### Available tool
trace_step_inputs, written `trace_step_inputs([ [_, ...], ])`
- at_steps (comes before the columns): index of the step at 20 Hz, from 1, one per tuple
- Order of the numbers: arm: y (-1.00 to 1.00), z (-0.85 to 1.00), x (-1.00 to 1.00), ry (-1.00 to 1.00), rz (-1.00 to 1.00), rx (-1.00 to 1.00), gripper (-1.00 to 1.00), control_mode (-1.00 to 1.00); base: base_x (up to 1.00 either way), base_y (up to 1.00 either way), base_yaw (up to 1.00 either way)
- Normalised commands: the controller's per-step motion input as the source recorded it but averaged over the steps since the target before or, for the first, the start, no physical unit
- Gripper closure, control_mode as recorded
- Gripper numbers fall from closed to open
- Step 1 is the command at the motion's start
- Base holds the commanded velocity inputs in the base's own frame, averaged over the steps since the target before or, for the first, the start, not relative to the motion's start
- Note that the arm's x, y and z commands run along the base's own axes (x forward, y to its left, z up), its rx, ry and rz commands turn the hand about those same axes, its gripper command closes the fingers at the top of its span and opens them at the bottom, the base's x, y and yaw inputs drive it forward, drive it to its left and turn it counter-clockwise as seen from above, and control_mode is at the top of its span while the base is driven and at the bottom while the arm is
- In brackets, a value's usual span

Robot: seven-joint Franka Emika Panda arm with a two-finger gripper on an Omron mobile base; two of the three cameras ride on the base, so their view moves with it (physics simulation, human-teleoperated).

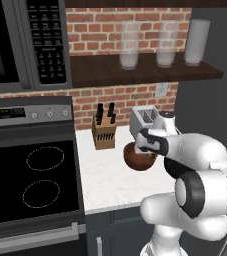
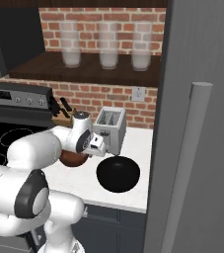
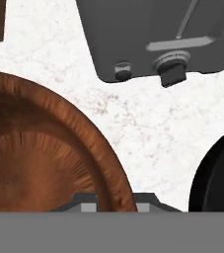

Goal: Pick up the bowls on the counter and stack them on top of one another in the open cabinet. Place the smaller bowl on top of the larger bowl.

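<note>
The smaller bowl (image 1: 136, 157), reddish-brown and glossy, rests on the white counter (image 1: 105, 180) in front of the knife block. My gripper (image 3: 116, 203) comes down on its right rim, one fingertip inside the smaller bowl (image 3: 39, 163) and one outside, jaws closed on the rim. From the right base view the hand covers most of the smaller bowl (image 2: 72, 159). The larger bowl (image 2: 118, 174), wide and matte black, sits on the counter to the right, and its edge shows as the larger bowl (image 3: 217, 173). Above, the open cabinet (image 1: 150, 72) is a dark wooden shelf against brick.
Three clear glasses (image 1: 129, 46) stand on the shelf. A grey toaster (image 2: 110, 129) sits just behind the bowls, a knife block (image 1: 104, 131) to its left. The black stovetop (image 1: 32, 180) and microwave (image 1: 25, 45) lie left; a tall grey panel (image 2: 197, 123) stands right.
</note>
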Motion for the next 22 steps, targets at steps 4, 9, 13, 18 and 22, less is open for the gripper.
trace_step_inputs([
  [4,-0.91,0.1,-0.58,0.0,-0.19,0.03,1.0,-1.0,0.0,0.0,0.0],
  [9,-1.0,0.02,-0.3,0.0,-0.24,0.0,1.0,-1.0,0.0,0.0,0.0],
  [13,-0.93,0.03,-0.04,0.01,-0.25,0.0,1.0,-1.0,0.0,0.0,0.0],
  [18,-0.33,0.07,0.11,0.0,-0.16,-0.01,1.0,-1.0,0.0,0.0,0.0],
  [22,-0.25,-0.1,0.08,0.02,-0.07,-0.06,1.0,-1.0,0.0,0.0,0.0],
])
